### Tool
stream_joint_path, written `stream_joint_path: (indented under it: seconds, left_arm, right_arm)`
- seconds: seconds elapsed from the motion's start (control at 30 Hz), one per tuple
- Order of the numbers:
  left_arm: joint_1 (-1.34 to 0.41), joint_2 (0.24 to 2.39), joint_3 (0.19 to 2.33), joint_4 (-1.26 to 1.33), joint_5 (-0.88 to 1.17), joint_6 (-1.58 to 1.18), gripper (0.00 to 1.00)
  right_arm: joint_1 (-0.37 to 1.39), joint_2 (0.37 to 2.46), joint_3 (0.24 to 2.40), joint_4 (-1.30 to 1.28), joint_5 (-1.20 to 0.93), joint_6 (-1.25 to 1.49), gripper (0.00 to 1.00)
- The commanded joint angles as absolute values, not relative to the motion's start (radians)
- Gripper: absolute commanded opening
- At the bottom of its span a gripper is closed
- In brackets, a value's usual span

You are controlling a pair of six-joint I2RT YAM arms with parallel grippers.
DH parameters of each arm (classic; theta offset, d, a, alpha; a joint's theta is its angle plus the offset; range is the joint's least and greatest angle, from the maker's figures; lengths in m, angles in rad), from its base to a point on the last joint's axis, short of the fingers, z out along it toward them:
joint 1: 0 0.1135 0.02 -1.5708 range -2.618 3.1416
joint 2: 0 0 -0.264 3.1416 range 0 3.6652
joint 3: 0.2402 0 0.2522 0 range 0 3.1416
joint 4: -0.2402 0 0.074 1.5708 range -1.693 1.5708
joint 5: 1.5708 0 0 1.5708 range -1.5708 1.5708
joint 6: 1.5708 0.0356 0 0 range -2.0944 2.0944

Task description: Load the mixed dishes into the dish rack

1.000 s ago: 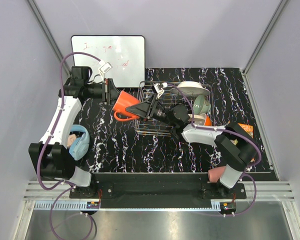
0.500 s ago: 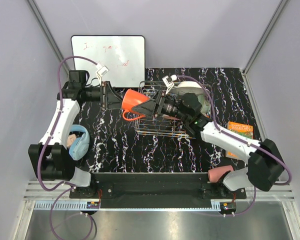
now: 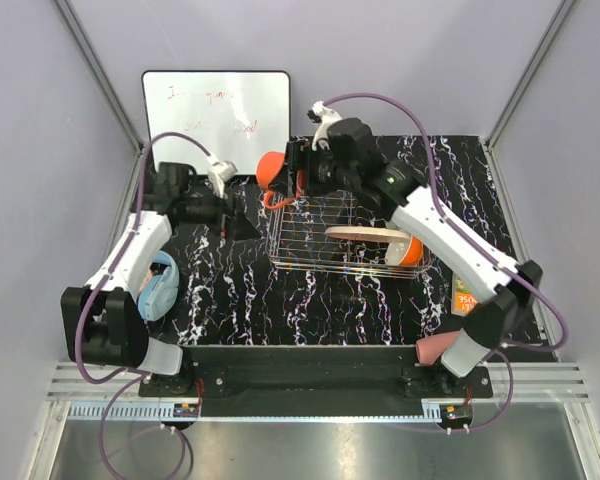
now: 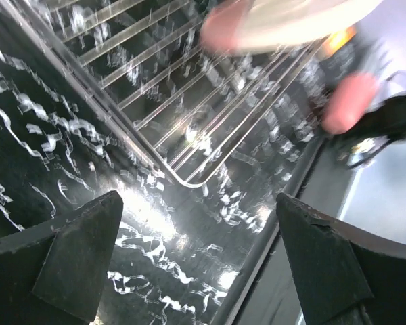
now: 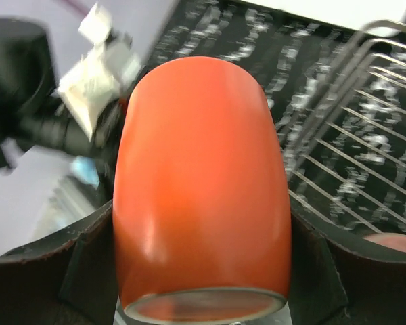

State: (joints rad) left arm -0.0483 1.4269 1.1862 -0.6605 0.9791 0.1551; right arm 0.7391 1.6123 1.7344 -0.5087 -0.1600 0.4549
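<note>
My right gripper (image 3: pixel 283 176) is shut on the orange mug (image 5: pixel 203 176), holding it on its side in the air by the far-left corner of the dish rack (image 3: pixel 310 250); the mug (image 3: pixel 271 170) fills the span between both fingers. A pink-and-cream plate (image 3: pixel 365 234) stands on edge in the rack, with an orange item (image 3: pixel 413 250) at its right end. My left gripper (image 4: pixel 197 200) stands open with nothing in it, just off the rack's near-left corner (image 4: pixel 189 181), well above the table. The pink cup (image 3: pixel 432 347) lies by the right arm's base.
Blue headphones (image 3: pixel 160 285) lie at the left beside the left arm. A whiteboard (image 3: pixel 217 110) leans at the back left. An orange book (image 3: pixel 467 295) lies right of the rack. The black marbled table (image 3: pixel 240 300) ends at a metal rail in front.
My left gripper opened off the mug and moved down. The right arm swung the mug back to the rack's far-left corner, uncovering the plate.
</note>
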Motion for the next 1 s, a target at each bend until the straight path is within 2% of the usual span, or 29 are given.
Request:
stream_joint_path:
  seconds: [0.0,0.13,0.33,0.6,0.97]
  left_arm:
    - [-0.170,1.361,1.115,-0.508,0.707,0.203,0.99]
    - [-0.244,1.393,1.121,-0.466,0.631,0.196,0.99]
    - [-0.262,1.440,1.080,-0.396,0.545,0.204,0.99]
    - [-0.302,1.404,0.945,-0.150,0.371,0.152,0.99]
    - [-0.359,1.483,0.924,-0.108,0.367,0.143,0.99]
  right_arm:
    - [0.732,1.739,1.969,-0.780,-0.012,0.315,0.00]
    - [0.733,1.845,2.071,-0.844,0.060,0.273,0.00]
    - [0.710,1.994,2.269,-0.971,0.103,0.232,0.00]
    - [0.681,2.239,2.578,-1.163,0.129,0.192,0.00]
    - [0.641,2.368,2.645,-1.172,0.100,0.184,0.00]
